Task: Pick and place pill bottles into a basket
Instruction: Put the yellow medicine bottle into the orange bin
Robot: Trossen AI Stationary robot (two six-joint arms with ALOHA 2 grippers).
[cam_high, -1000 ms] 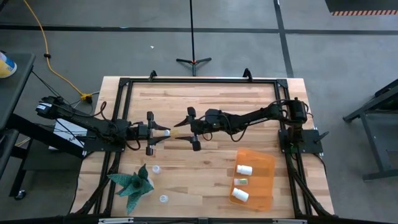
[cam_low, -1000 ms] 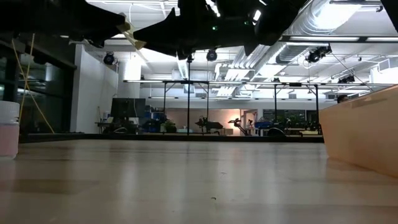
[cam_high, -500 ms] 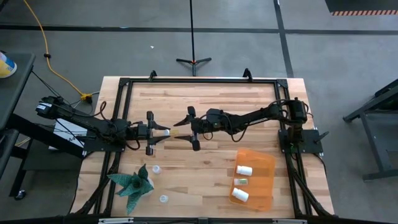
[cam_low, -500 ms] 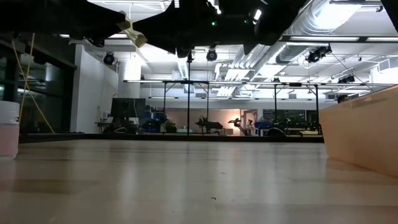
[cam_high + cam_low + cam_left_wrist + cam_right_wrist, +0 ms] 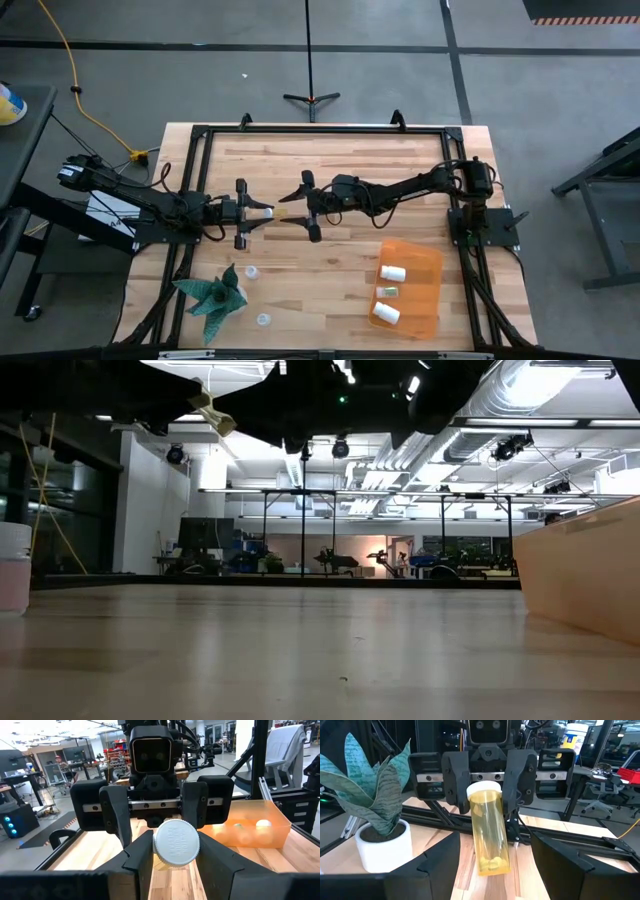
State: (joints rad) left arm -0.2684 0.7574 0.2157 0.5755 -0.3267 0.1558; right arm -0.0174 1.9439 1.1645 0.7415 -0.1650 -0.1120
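Note:
A translucent yellow pill bottle [image 5: 277, 213] with a white cap is held in the air over the table's middle, between my two grippers. My left gripper [image 5: 262, 212] is shut on its cap end. My right gripper [image 5: 300, 211] faces it from the table's right, open. Its fingers [image 5: 440, 865] stand on either side of the bottle's bottom end [image 5: 494, 862] without touching it. The orange basket [image 5: 428, 290] lies at the near right with three bottles in it. Two more bottles [image 5: 250, 271] [image 5: 262, 320] stand on the table at the near left. My left gripper pinches the bottle at its white cap end [image 5: 482, 787] between its two fingers [image 5: 454, 785]. The fingers come level from the table's left and lie along the bottle. The cap's top [image 5: 176, 842] faces back toward my left wrist. The bottle sticks out toward my right gripper, tilted slightly down, clear of the table.
A spiky green plant in a white pot [image 5: 215, 295] stands at the near left beside the two loose bottles. A black frame [image 5: 320, 128] runs around the table's edges. In the low view a bottle [image 5: 12, 565] stands at the left and the basket wall [image 5: 580, 580] at the right.

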